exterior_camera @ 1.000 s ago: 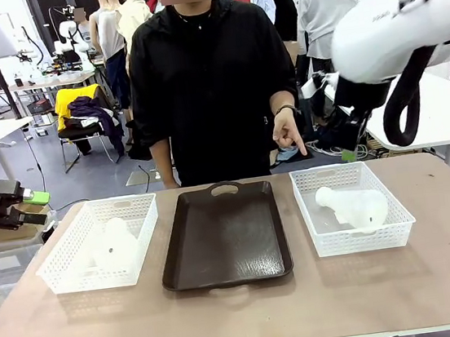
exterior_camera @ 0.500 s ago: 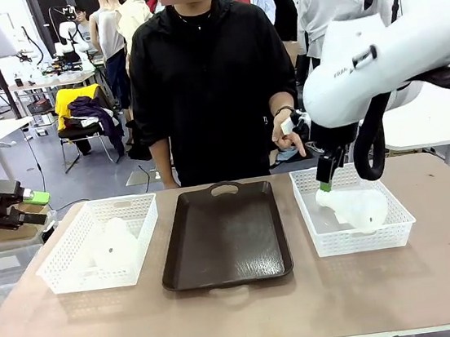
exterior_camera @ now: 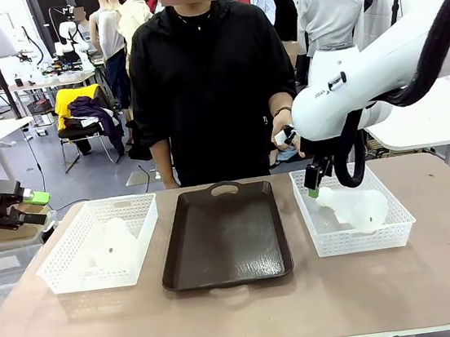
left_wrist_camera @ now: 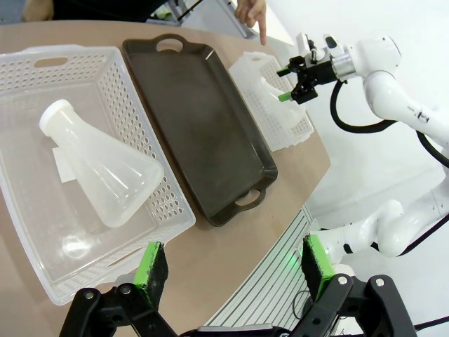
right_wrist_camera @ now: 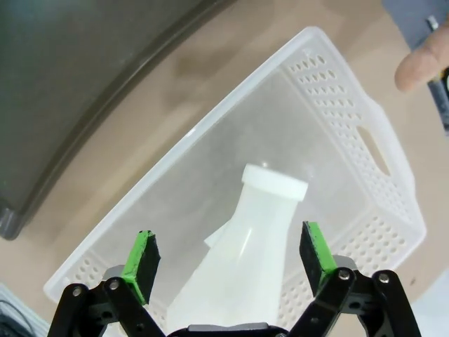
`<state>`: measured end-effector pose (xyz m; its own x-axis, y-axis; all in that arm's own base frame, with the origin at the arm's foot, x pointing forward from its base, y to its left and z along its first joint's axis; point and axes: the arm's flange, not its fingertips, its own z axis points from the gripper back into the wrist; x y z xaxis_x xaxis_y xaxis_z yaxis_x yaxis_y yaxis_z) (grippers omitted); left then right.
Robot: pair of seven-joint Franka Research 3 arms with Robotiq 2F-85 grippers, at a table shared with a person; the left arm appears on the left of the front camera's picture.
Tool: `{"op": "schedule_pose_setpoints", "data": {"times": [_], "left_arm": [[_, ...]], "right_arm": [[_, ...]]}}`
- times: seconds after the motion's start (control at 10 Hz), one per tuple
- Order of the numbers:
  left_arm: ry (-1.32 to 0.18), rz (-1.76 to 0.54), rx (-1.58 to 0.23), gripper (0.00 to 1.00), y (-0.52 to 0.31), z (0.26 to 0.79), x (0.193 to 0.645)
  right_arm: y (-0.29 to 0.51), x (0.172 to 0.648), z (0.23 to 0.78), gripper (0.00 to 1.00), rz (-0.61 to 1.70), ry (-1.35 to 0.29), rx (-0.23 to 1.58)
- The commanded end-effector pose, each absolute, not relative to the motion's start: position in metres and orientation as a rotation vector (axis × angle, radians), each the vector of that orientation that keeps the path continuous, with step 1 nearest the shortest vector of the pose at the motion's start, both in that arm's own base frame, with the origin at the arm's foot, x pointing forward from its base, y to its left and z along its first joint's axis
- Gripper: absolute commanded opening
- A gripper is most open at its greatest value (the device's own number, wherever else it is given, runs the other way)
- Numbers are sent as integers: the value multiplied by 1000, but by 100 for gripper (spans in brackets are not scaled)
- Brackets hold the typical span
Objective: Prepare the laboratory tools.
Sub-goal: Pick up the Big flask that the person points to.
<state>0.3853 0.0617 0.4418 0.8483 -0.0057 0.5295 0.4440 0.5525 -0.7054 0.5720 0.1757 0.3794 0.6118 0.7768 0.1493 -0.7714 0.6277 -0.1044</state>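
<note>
- The right gripper [right_wrist_camera: 228, 256] has its fingers spread wide and holds nothing.
- In the right wrist view, the right-hand flask [right_wrist_camera: 259, 239] lies on its side between the two green pads. There is a clear gap on each side, and neither pad touches it.
- The flask's capped neck points away, just ahead of the fingertips, and its wider body runs back under the gripper. It rests inside the right basket [right_wrist_camera: 365, 147].
- From the front, the right gripper [exterior_camera: 314, 189] hangs over the neck end of the right-hand flask [exterior_camera: 353, 206], just above the right basket [exterior_camera: 365, 242].
- The person's hand [exterior_camera: 286, 132] is beyond the fingers, past the basket's far wall, with one finger pointing down.
- The dark tray [right_wrist_camera: 70, 70] lies out past one finger, apart from the basket.
- The left gripper [left_wrist_camera: 233, 261] is also wide open and empty, and sits back at the table's edge.
- The left-hand flask [left_wrist_camera: 102, 172] lies on its side in the left basket [left_wrist_camera: 42, 60]. It is ahead of the fingers, out past one pad and well apart from both pads.
</note>
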Motion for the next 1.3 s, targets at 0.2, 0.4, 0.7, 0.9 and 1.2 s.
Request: {"op": "schedule_pose_setpoints", "data": {"times": [0.2,0.4,0.7,0.9,1.2], "left_arm": [[-512,-277,-961,100,63,443,385],[-512,-277,-961,100,63,443,385],[-512,-277,-961,100,63,443,385],[-512,-277,-961,100,63,443,385],[-512,-277,-961,100,63,443,385]], "right_arm": [[164,592,361,100,840,-114,-72],[152,598,352,100,811,-104,-52],[151,606,342,100,791,-90,-36],[157,607,336,100,797,-83,-51],[157,607,329,100,789,-74,-73]]}}
